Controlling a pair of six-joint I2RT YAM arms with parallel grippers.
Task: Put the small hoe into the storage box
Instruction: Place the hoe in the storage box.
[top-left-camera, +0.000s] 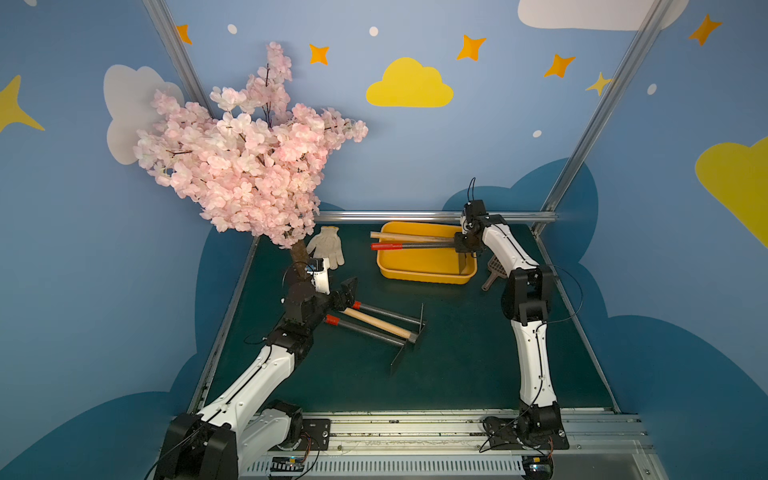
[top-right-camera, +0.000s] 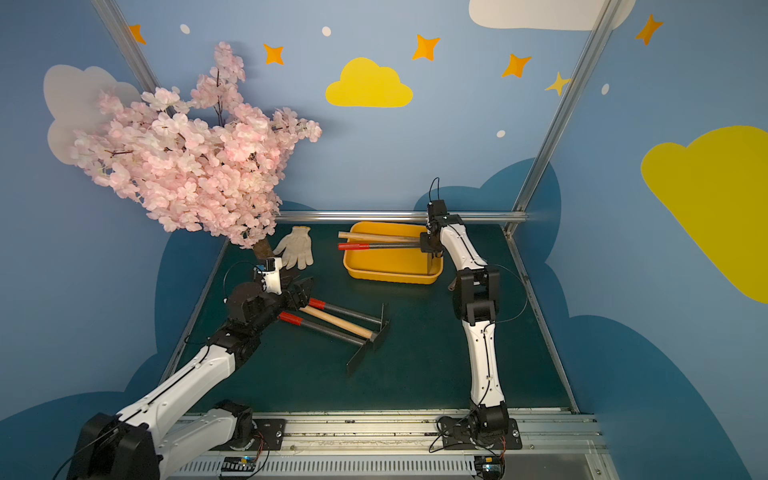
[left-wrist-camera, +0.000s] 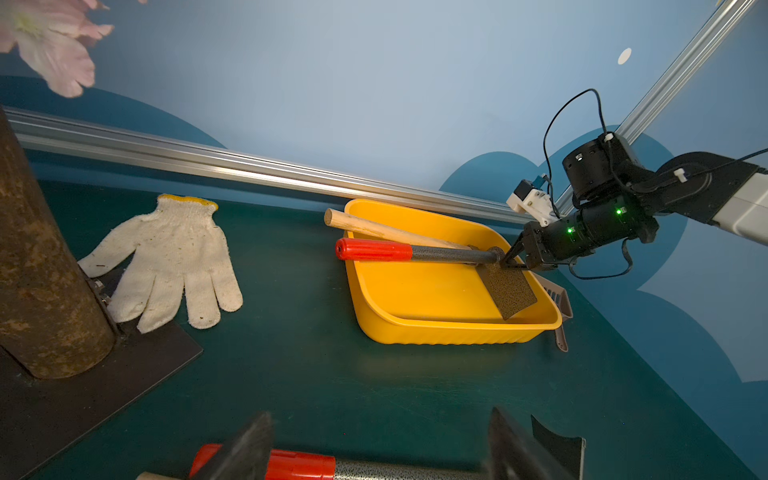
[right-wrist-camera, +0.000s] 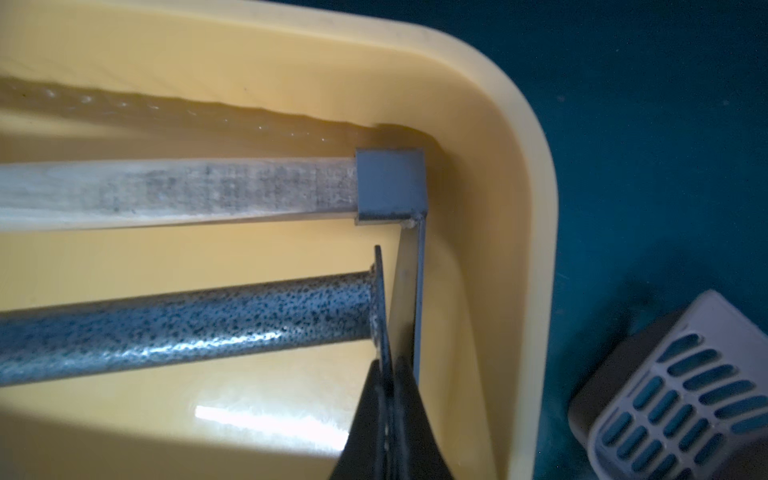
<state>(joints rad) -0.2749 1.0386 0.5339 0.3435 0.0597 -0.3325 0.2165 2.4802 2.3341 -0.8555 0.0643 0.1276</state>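
Hoes lie in 2 places on the dark green table (top-left-camera: 457, 365). At the far side stands the storage box (top-left-camera: 424, 277), a shallow yellow-orange tub, seen in both top views (top-right-camera: 390, 276). The small hoe (top-left-camera: 415, 246), with a speckled metal shaft and a red grip, lies lengthwise over the box: its blade slopes down inside near the right end wall, and its red grip sticks out past the left rim. The right gripper (top-left-camera: 459, 245) is closed on that blade. In the right wrist view its black fingers (right-wrist-camera: 370, 415) pinch the thin plate edge-on, just behind where the shaft (right-wrist-camera: 187, 324) joins it. A wooden-handled hoe (top-left-camera: 407, 237) lies just beside it on the far side, head tucked into the box's corner (right-wrist-camera: 390, 187).

Nearer the left arm, 3 more hoes (top-left-camera: 378, 323) lie side by side on the table, 2 with red grips and 1 with a wooden handle between them. The left gripper (top-left-camera: 347, 291) hangs over their handle ends with its jaws spread wide and nothing between them gripped; whether it touches a handle I cannot tell.

A white work glove (top-left-camera: 328, 249) lies left of the box, beside the pink blossom tree (top-left-camera: 249, 158). A slotted grey scoop (right-wrist-camera: 681, 399) lies on the table just right of the box.
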